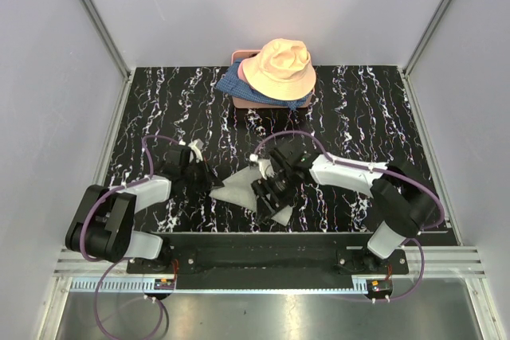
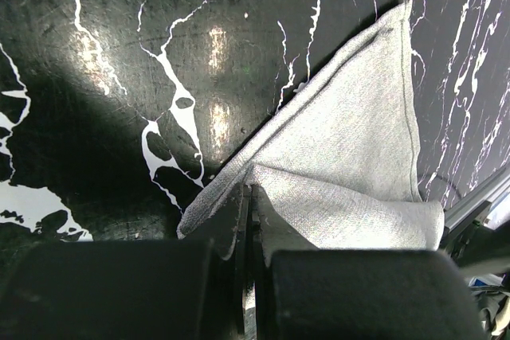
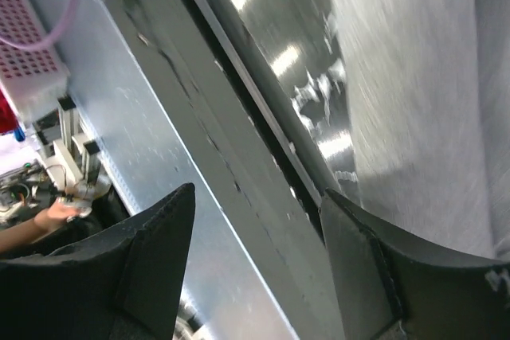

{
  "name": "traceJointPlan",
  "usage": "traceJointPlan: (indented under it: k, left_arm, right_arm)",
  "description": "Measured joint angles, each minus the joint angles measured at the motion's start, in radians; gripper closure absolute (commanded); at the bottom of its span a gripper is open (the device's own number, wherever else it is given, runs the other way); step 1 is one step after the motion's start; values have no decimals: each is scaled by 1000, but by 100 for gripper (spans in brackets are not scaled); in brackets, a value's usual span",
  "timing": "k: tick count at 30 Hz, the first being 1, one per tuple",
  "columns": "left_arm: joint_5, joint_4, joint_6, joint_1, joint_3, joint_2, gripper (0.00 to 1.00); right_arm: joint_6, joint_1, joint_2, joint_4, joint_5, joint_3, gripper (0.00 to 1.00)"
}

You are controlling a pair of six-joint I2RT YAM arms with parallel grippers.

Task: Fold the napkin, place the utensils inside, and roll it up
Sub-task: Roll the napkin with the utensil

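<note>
The napkin (image 1: 239,189) lies on the surface (image 1: 159,117), close to its near edge and roughly midway between the two arms. It is folded over itself, with one corner pointing away to the left. The left pincer (image 2: 249,193) sits at that left end, its fingers pressed together on the napkin's edge. The right pincer (image 3: 256,193) hangs over the napkin's right part, by the near edge of the surface, with its fingers apart. Well behind, at the back centre of the surface, a hat (image 1: 279,68) rests on a folded fabric (image 1: 231,85), which seems to lie on a shallow box (image 1: 255,103).
</note>
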Motion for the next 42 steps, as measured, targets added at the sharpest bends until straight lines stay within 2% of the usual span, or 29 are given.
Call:
traceJointPlan:
  k: [6,12,18,24,31,42]
  left_arm:
    - [0,-5,5,0,2,0,100]
    - [0,-5,6,0,2,0,100]
    - [-2,-15,11,0,8,0,100]
    - [0,-26,12,0,25,18,100]
    - [0,-38,16,0,45,34,100]
    - [2,-57,23,0,66,51,100]
  right_arm:
    - [19,2,-7,-23,37,-101,28]
    - [21,2,-29,-33,68,-127,28]
    - [3,37,-32,-79,149,-16,25]
    - [-61,154,-27,-17,370,144,22]
    - [-161,188,57,99,542,152,22]
    - [-283,241,134,196,636,142,30]
